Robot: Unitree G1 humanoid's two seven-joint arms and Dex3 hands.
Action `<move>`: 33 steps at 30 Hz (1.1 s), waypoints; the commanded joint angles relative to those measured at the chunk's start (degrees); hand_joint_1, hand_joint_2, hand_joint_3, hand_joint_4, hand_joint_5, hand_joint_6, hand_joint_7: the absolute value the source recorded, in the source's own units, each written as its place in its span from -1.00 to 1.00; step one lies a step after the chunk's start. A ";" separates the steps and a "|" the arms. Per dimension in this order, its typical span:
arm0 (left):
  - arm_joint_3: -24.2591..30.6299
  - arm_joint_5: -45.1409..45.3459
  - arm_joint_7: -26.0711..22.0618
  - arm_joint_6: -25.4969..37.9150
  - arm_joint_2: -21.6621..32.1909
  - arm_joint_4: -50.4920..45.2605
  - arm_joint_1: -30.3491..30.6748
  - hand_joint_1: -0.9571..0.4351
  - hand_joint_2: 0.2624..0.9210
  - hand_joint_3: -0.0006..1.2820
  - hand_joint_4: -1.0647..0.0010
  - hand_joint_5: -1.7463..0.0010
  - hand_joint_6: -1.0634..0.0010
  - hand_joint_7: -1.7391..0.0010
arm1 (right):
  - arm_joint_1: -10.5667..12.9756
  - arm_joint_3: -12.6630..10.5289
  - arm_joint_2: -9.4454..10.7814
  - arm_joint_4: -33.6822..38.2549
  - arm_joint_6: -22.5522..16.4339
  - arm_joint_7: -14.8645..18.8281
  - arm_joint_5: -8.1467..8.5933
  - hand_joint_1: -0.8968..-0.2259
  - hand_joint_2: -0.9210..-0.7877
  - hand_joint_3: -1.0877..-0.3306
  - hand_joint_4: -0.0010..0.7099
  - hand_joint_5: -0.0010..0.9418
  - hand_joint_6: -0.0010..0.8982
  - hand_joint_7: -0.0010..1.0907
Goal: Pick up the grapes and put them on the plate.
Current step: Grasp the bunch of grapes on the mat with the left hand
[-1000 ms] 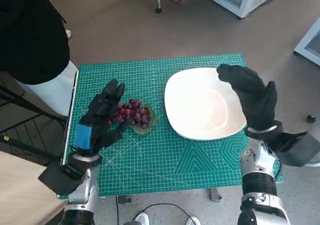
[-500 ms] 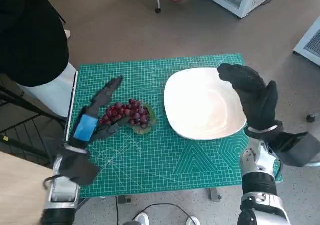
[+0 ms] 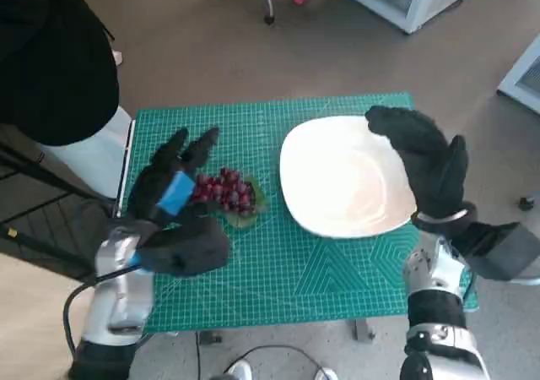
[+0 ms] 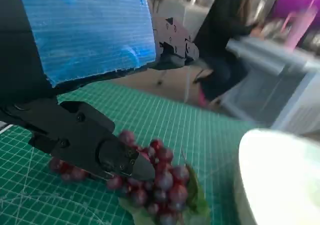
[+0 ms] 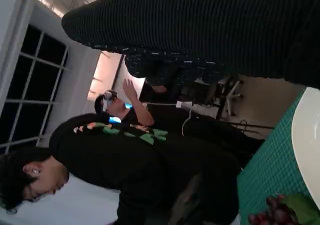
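The left hand (image 3: 173, 196) is hovering with its fingers spread, holding nothing, just beside the red grape bunch (image 3: 224, 191) lying on the green cutting mat (image 3: 321, 270) atop the bench. The gloved right hand (image 3: 426, 165) is hanging empty over the white plate (image 3: 342, 186). A shallow grip risks tearing loose grapes off or dropping the bunch short of the plate.
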 commanded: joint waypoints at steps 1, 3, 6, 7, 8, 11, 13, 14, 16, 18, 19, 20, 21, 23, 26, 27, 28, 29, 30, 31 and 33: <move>-2.95 1.52 -0.12 3.00 0.58 3.05 -2.71 -0.06 0.43 -0.99 0.85 1.00 0.62 1.00 | 0.88 -0.01 -0.11 0.36 0.55 0.21 -0.19 -0.12 -1.00 0.34 -0.12 -1.00 -0.12 -0.98; -4.30 1.81 -0.11 3.87 0.74 5.03 -3.90 -0.06 0.43 -0.99 0.86 1.00 0.62 1.00 | 0.95 0.03 -0.25 0.28 0.43 0.20 -0.30 -0.11 -1.00 0.34 -0.12 -1.00 -0.12 -0.98; -6.12 2.09 -0.42 4.82 1.08 7.82 -5.55 -0.05 0.44 -0.99 0.87 1.00 0.63 1.00 | 1.00 0.07 -0.50 0.24 0.39 0.17 -0.43 -0.10 -1.00 0.34 -0.12 -1.00 -0.12 -0.98; -6.63 2.12 -0.56 5.04 1.24 8.61 -6.01 -0.05 0.44 -0.99 0.87 1.00 0.64 1.00 | 1.00 0.08 -0.58 0.24 0.42 0.20 -0.43 -0.10 -1.00 0.34 -0.12 -1.00 -0.12 -0.98; -7.13 2.13 -0.70 5.20 1.43 9.37 -6.48 -0.05 0.44 -0.99 0.87 1.00 0.64 1.00 | 1.00 0.09 -0.67 0.22 0.47 0.25 -0.41 -0.10 -1.00 0.34 -0.12 -1.00 -0.12 -0.98; -8.50 2.04 -1.14 5.50 2.01 11.40 -7.82 -0.06 0.44 -0.99 0.87 1.00 0.65 1.00 | 1.01 0.11 -0.89 0.14 0.65 0.42 -0.34 -0.10 -1.00 0.34 -0.12 -1.00 -0.12 -0.98; -9.21 1.86 -1.35 5.64 2.25 12.59 -8.66 -0.06 0.44 -0.99 0.88 1.00 0.65 1.00 | 1.01 0.09 -1.00 0.13 0.78 0.52 -0.28 -0.11 -1.00 0.34 -0.12 -1.00 -0.12 -0.98; -9.62 1.76 -1.46 5.66 2.32 13.54 -9.27 -0.06 0.45 -0.99 0.88 1.00 0.65 1.00 | 1.00 0.08 -1.06 0.14 0.87 0.59 -0.24 -0.11 -1.00 0.34 -0.12 -1.00 -0.12 -0.98; -10.46 1.60 -1.57 5.59 2.37 15.87 -10.69 -0.07 0.45 -0.99 0.88 1.00 0.65 1.00 | 1.01 0.06 -1.14 0.15 1.07 0.74 -0.16 -0.12 -1.00 0.34 -0.12 -1.00 -0.12 -0.98; -11.31 1.50 -1.54 5.47 2.37 18.32 -12.10 -0.07 0.45 -0.99 0.88 1.00 0.66 1.00 | 1.03 0.06 -1.17 0.08 1.23 0.89 -0.10 -0.12 -1.00 0.34 -0.12 -1.00 -0.12 -0.98; -11.71 1.45 -1.47 5.40 2.37 19.48 -12.76 -0.07 0.45 -0.99 0.88 1.00 0.66 1.00 | 1.06 0.06 -1.18 0.02 1.29 0.95 -0.07 -0.12 -1.00 0.34 -0.12 -1.00 -0.12 -0.98; -12.08 1.37 -1.34 5.30 2.34 20.71 -13.42 -0.08 0.45 -0.99 0.88 1.00 0.66 1.00 | 1.07 0.07 -1.19 -0.06 1.33 0.98 -0.07 -0.12 -1.00 0.34 -0.12 -1.00 -0.12 -0.98; -12.44 1.26 -1.18 5.17 2.29 22.04 -14.12 -0.08 0.45 -0.99 0.88 1.00 0.66 1.00 | 1.09 0.08 -1.19 -0.14 1.37 1.00 -0.07 -0.12 -1.00 0.34 -0.12 -1.00 -0.12 -0.98; -13.13 0.99 -0.74 4.90 2.10 24.97 -15.59 -0.09 0.46 -0.99 0.88 1.00 0.66 1.00 | 1.12 0.14 -1.21 -0.34 1.45 0.96 -0.13 -0.12 -1.00 0.34 -0.12 -1.00 -0.12 -0.98; -14.04 0.51 0.03 4.52 1.69 29.46 -17.77 -0.09 0.46 -1.00 0.89 1.00 0.66 1.00 | 1.18 0.24 -1.23 -0.67 1.57 0.85 -0.23 -0.13 -1.00 0.34 -0.12 -1.00 -0.11 -0.98; -14.31 0.31 0.35 4.34 1.53 31.08 -18.51 -0.10 0.46 -1.00 0.89 1.00 0.67 1.00 | 1.20 0.27 -1.24 -0.78 1.62 0.81 -0.25 -0.13 -1.00 0.34 -0.12 -1.00 -0.11 -0.98; -14.58 0.09 0.72 4.12 1.37 32.76 -19.25 -0.10 0.46 -1.00 0.89 1.00 0.67 1.00 | 1.24 0.29 -1.25 -0.89 1.67 0.77 -0.27 -0.12 -1.00 0.34 -0.12 -1.00 -0.11 -0.98; -14.85 -0.14 1.13 3.89 1.20 34.44 -19.97 -0.10 0.46 -1.00 0.89 1.00 0.67 1.00 | 1.30 0.32 -1.26 -1.03 1.72 0.75 -0.28 -0.13 -1.00 0.34 -0.12 -1.00 -0.11 -0.98; -15.12 -0.38 1.55 3.68 1.05 36.04 -20.64 -0.10 0.46 -1.00 0.89 1.00 0.67 1.00 | 1.37 0.33 -1.27 -1.17 1.76 0.75 -0.27 -0.13 -1.00 0.34 -0.12 -1.00 -0.11 -0.98; -15.38 -0.63 1.97 3.48 0.90 37.58 -21.26 -0.10 0.46 -1.00 0.89 1.00 0.67 1.00 | 1.45 0.35 -1.28 -1.30 1.79 0.75 -0.27 -0.13 -1.00 0.34 -0.12 -1.00 -0.11 -0.98; -15.85 -1.15 2.87 3.00 0.65 40.72 -22.47 -0.10 0.46 -1.00 0.89 1.00 0.67 1.00 | 1.61 0.37 -1.32 -1.52 1.79 0.74 -0.26 -0.13 -1.00 0.34 -0.12 -1.00 -0.11 -0.98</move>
